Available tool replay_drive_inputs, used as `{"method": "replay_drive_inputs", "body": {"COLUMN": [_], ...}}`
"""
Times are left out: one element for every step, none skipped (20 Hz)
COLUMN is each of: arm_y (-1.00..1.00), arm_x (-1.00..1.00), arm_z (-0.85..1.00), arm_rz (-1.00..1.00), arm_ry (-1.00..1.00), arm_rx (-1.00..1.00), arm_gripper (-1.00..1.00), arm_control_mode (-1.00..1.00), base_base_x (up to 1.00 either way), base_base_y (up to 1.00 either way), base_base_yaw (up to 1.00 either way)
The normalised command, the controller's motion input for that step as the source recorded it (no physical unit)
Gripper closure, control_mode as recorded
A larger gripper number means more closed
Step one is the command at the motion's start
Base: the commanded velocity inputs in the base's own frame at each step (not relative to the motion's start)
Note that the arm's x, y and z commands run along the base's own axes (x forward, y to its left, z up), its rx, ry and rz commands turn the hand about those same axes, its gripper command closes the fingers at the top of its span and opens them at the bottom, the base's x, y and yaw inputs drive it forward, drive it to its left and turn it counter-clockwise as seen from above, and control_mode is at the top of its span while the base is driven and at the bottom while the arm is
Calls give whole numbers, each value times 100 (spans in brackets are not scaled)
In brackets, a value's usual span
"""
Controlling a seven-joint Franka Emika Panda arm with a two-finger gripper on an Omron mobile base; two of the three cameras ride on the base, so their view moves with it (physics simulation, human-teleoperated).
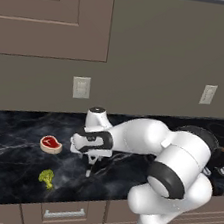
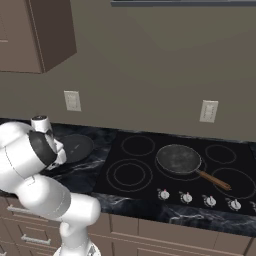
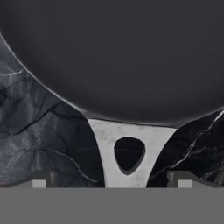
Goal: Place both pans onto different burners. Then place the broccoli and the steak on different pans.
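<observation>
The plain black pan (image 3: 118,57) rests on the dark marble counter, seen from close above in the hand view. Its pale grey handle tab (image 3: 129,151), with a hole in it, points toward me. My gripper (image 3: 111,180) hovers open over this tab, one fingertip (image 3: 41,180) on each side, touching nothing. From the right base view the black pan (image 2: 76,147) lies just left of the cooktop. The speckled pan (image 2: 178,159) with its wooden handle sits on a burner. Another burner (image 2: 131,174) is bare. The steak (image 1: 51,144) and the broccoli (image 1: 47,177) lie on the counter, left of my gripper (image 1: 90,168).
The glass cooktop (image 2: 150,187) has a row of silver knobs (image 2: 186,197) along its front edge. Wall outlets (image 2: 208,111) sit above the counter. Upper cabinets (image 1: 52,14) hang at the left. Drawers run below the counter edge.
</observation>
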Motion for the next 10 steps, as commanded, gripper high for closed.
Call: {"method": "replay_drive_inputs", "body": {"arm_y": [0, 0, 0, 0, 0, 0, 0, 0, 0, 0], "arm_x": [0, 0, 0, 0, 0, 0, 0, 0, 0, 0], "arm_z": [-7, -2, 0, 0, 0, -1, -2, -3, -6, -7], "arm_rz": [0, 0, 0, 0, 0, 0, 0, 0, 0, 0], "arm_ry": [5, 5, 6, 7, 7, 6, 6, 7, 6, 6], "arm_rx": [0, 2, 3, 3, 3, 3, 3, 3, 2, 2], "arm_gripper": [-100, -100, -100, -100, -100, -100, -100, -100, -100, -100], "arm_control_mode": [-100, -100, -100, -100, -100, -100, -100, -100, -100, -100], "base_base_x": [0, 0, 0, 0, 0, 0, 0, 0, 0, 0], "base_base_y": [0, 0, 0, 0, 0, 0, 0, 0, 0, 0], "base_base_yaw": [0, 0, 0, 0, 0, 0, 0, 0, 0, 0]}}
